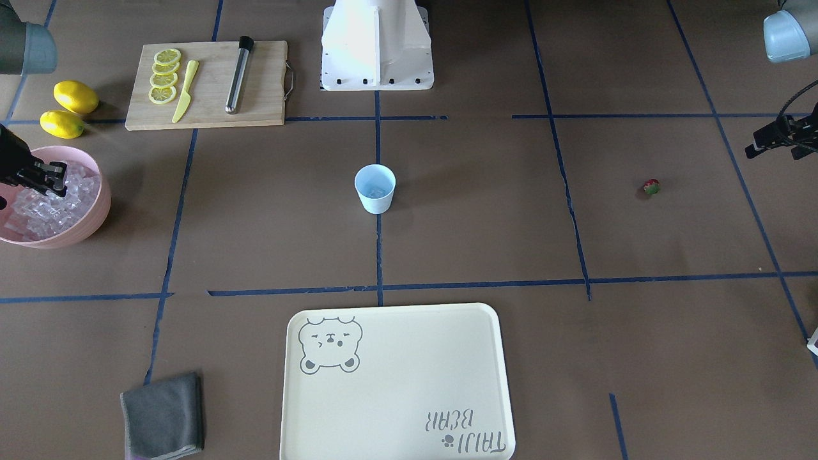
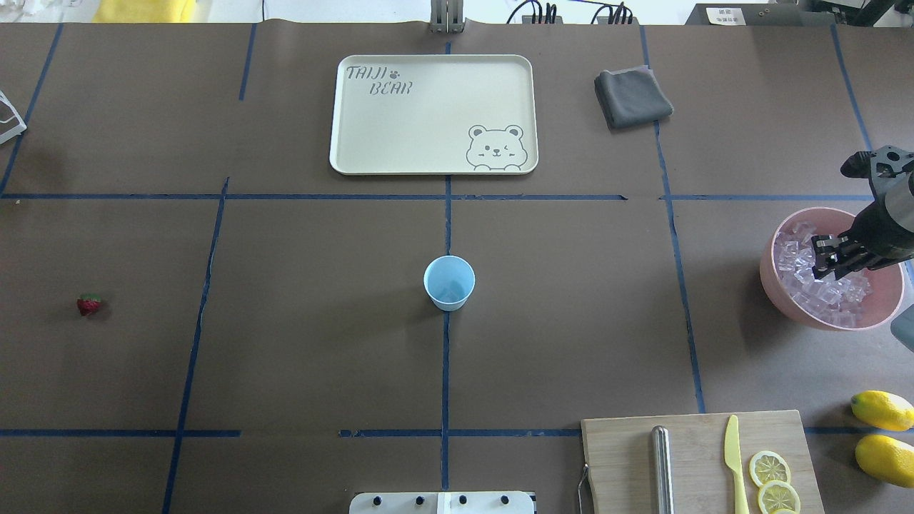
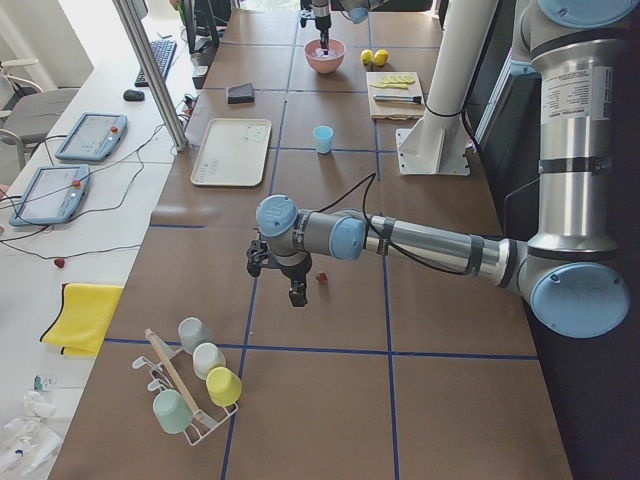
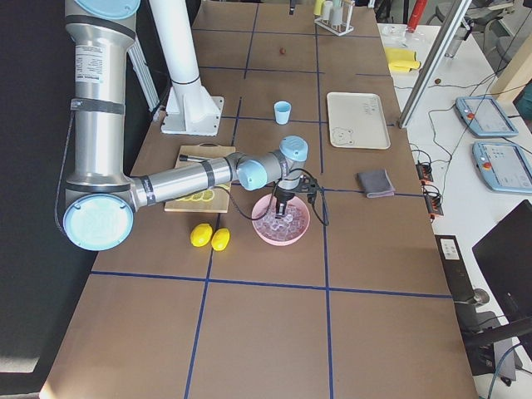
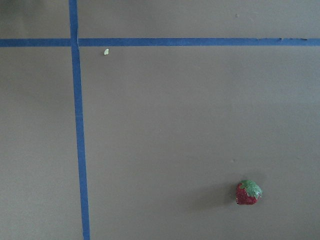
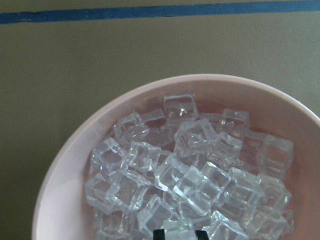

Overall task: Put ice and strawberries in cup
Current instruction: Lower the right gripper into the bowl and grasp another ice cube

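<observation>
The cup (image 2: 449,283) stands upright at the middle of the table (image 2: 571,335), apart from everything else; a faint glassy shape may lie in its bottom, but it is too small to be sure. The ice (image 6: 190,165) is heaped in a pink bowl (image 2: 770,275) near the table's right end, and the strawberry (image 2: 89,304) lies alone on the bare surface near the left end, so both must travel a long way to the cup. The right gripper (image 2: 821,260) is dipped into the bowl, its two dark fingertips standing either side of one cube at the pile's near side. I cannot tell whether they press on it. The left gripper (image 3: 297,293) hangs above the table close to the strawberry, and its fingers are spread wide open. The likeliest trouble is the cube itself: glassy and hard-edged, it could squirt out of a skewed pinch, or neighbouring cubes could be dragged over the rim. A loose hold could drop it during the carry. The cup looks light, so a clipped rim could tip it. The small strawberry may roll off if nudged.
</observation>
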